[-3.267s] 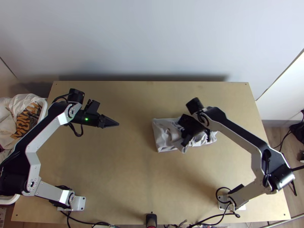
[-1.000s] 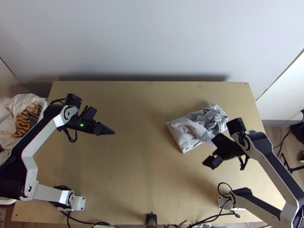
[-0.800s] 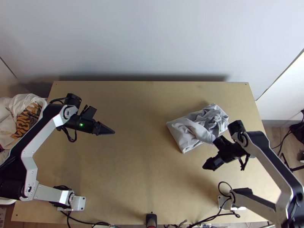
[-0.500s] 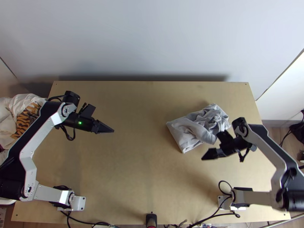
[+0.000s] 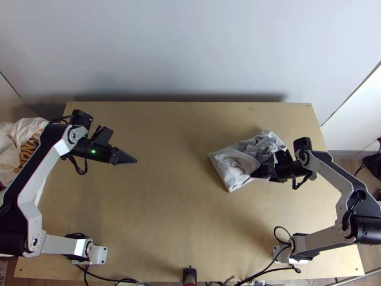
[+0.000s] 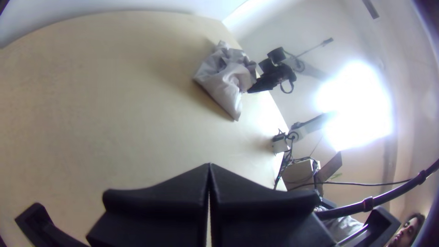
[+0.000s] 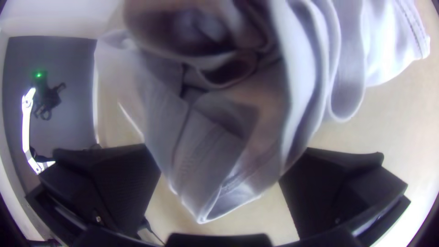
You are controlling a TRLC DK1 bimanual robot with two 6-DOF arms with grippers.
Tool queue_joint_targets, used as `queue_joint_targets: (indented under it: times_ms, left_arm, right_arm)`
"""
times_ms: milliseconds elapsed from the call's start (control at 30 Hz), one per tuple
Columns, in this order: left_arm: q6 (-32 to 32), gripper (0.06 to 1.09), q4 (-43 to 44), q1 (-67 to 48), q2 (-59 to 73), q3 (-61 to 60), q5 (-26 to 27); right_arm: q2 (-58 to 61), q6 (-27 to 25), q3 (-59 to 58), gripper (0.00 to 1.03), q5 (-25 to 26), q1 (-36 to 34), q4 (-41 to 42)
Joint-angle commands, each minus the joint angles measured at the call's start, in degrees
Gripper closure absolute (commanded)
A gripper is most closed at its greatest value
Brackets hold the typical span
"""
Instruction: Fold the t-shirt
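Note:
The light grey t-shirt (image 5: 229,168) lies as a compact bundle right of the table's middle, flatter at its left corner and bunched towards the back right. My right gripper (image 5: 257,174) is at its front right side. In the right wrist view, my right gripper (image 7: 219,160) stands open, with a loose hanging part of the t-shirt (image 7: 206,137) between its wide-apart fingers. Over the table's left part is my left gripper (image 5: 135,161), away from the cloth. The left wrist view has the left gripper (image 6: 209,167) shut on nothing, and the bunched t-shirt (image 6: 224,80) farther off.
A white basket of clothes (image 5: 29,138) stands beyond the table's left edge. Bare wood (image 5: 176,214) spreads between the two arms and along the near side. Cables (image 5: 266,274) run by the near edge, and a wall rises behind the table.
The t-shirt has shifted right and turned. My right gripper left it towards the near right, closed up, then came back to the cloth and opened. The left arm has drifted slightly left.

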Motion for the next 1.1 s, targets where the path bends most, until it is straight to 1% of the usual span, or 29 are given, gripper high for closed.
queue_joint_targets:
  times_ms: [0,133,267,333,433,467,500,533,600,633,767,867,1000,1067]
  left_arm:
    - [1.89,1.05,-2.66,2.34,-0.58,1.53,-1.2]
    - [1.89,1.05,-2.75,2.6,-0.58,1.79,-1.29]
    - [1.98,1.05,-2.57,2.51,0.03,1.79,-1.29]
    - [1.89,1.05,-2.39,2.51,0.21,1.79,-1.2]
    - [1.81,1.05,-2.31,2.51,0.38,1.62,-1.2]
    - [1.81,1.05,-2.31,2.51,0.47,1.53,-1.2]
    - [1.81,1.05,-2.31,2.6,0.56,1.44,-1.2]
    - [1.81,1.05,-2.31,2.6,0.47,1.44,-1.2]
    - [1.81,1.05,-2.31,2.69,0.38,1.62,-1.29]
    - [1.81,1.05,-2.31,2.95,0.29,1.71,-1.2]
    - [1.72,1.05,-2.31,3.92,0.29,2.32,-1.2]
    - [1.81,1.05,-2.39,4.71,0.29,2.67,-1.29]
    - [1.89,1.05,-2.39,5.85,0.38,3.29,-1.2]
    - [1.89,1.05,-2.39,6.2,0.56,3.29,-1.2]
  right_arm:
    - [0.91,3.85,-0.03,0.05,3.56,1.87,5.48]
    - [2.85,4.46,1.82,0.05,3.56,2.92,5.39]
    - [5.92,4.99,4.81,0.05,5.32,5.12,5.65]
    - [6.89,5.6,6.74,0.06,5.32,5.21,6.18]
    - [8.21,5.69,9.29,0.18,5.32,6.18,6.62]
    - [8.38,5.69,9.82,0.26,5.32,6.97,6.53]
    - [8.56,5.08,10.26,0.44,5.32,7.93,6.62]
    - [8.65,4.46,10.52,0.64,5.32,8.73,6.62]
    - [8.82,3.41,10.52,0.94,5.15,9.78,6.53]
    - [8.91,2.88,10.34,1.0,5.06,9.96,6.18]
    - [8.65,-0.02,9.99,1.0,5.76,8.02,5.83]
    - [9.88,-3.8,11.84,1.0,7.61,3.8,5.04]
    - [12.43,-10.22,17.46,1.0,11.56,-2.44,0.64]
    - [12.86,-11.71,19.49,1.0,12.18,-4.81,0.11]
